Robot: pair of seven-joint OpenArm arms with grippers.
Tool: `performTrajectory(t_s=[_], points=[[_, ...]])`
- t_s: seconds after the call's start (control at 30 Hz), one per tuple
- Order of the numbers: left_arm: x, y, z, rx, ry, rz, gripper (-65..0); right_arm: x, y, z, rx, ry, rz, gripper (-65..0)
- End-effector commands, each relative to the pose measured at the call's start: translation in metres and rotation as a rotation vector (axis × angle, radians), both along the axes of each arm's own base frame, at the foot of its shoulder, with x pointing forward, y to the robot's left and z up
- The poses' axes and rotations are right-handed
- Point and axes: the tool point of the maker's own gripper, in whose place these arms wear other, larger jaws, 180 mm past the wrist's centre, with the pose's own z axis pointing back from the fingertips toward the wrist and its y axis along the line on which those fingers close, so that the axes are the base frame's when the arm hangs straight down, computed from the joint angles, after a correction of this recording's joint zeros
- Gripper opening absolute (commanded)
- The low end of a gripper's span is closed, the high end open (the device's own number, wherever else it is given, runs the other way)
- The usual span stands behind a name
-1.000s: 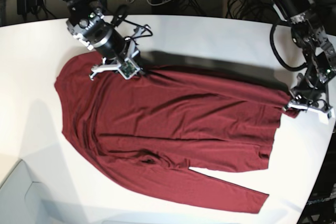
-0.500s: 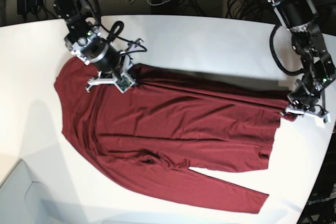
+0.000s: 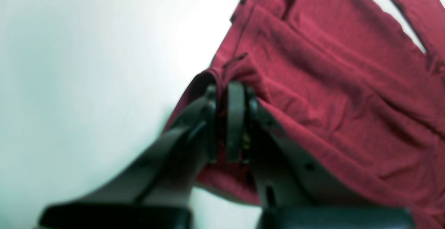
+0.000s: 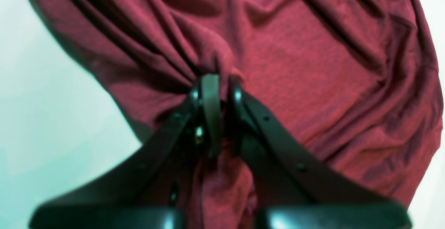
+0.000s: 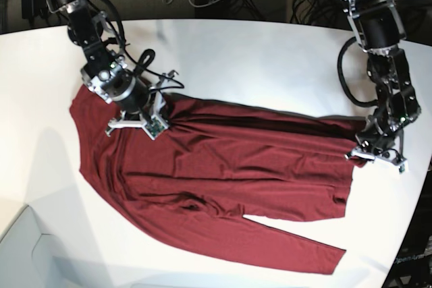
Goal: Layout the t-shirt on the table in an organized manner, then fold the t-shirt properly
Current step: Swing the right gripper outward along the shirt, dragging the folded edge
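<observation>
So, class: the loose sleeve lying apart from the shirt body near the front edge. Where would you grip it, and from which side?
Grip the sleeve at its cuff end, coming from above. It lies flat and straight on the table, a bare gap separating it from the shirt body, so the cuff is the free end. Both tools are shut on the far edge.
</observation>
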Motion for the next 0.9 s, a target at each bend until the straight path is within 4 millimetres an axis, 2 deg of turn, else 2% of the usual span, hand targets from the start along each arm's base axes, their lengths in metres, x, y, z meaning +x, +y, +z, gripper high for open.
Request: performTrajectory(t_s=[0.0,0.23,0.57,0.73,0.8,0.87], points=[[0.013,0.012,0.019,0.024,-0.058,0.021,-64.6,0.011,0.000,0.014,0.016,-0.050,0.002,-65.0],[0.016,0.020,0.009,0.008,-0.022,0.036,-64.6,0.017,-0.002,0.012,0.010,-0.045,-0.004,-65.0],[0.029,0.021,0.005,-0.028,-0.005,0.051,-64.1,0.029,0.002,0.023,0.023,-0.075,-0.005,-65.0],[0.028,0.021,0.000,-0.036,0.009,0.052,-64.0,0.032,-0.003,0.014,0.010,-0.053,-0.017,-65.0],[0.027,0.020,-0.001,-0.038,0.014,0.051,-62.5,0.032,-0.004,0.013,0.009,-0.052,-0.018,-65.0],[0.027,0.020,-0.001,-0.038,0.014,0.051,-56.8,0.032,-0.004,0.014,0.009,-0.052,-0.018,-63.5]])
